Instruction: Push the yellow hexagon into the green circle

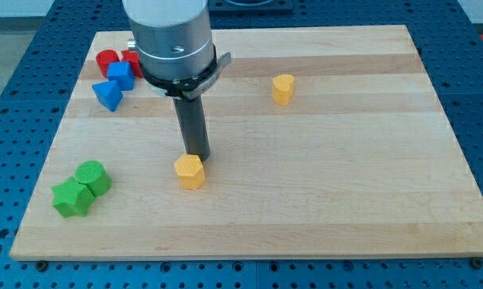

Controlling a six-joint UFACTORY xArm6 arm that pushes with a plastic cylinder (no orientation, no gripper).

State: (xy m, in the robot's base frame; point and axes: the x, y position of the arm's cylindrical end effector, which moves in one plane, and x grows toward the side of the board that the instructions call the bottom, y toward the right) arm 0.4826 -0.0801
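The yellow hexagon lies on the wooden board below the centre-left. My tip is right at its upper right edge, touching or nearly touching it. The green circle sits at the view's lower left, well to the left of the hexagon. A green block of unclear shape touches the circle's lower left side.
A second yellow block stands at the upper right of centre. Two blue blocks and two red blocks cluster at the upper left. The arm's grey body hangs over the board's top.
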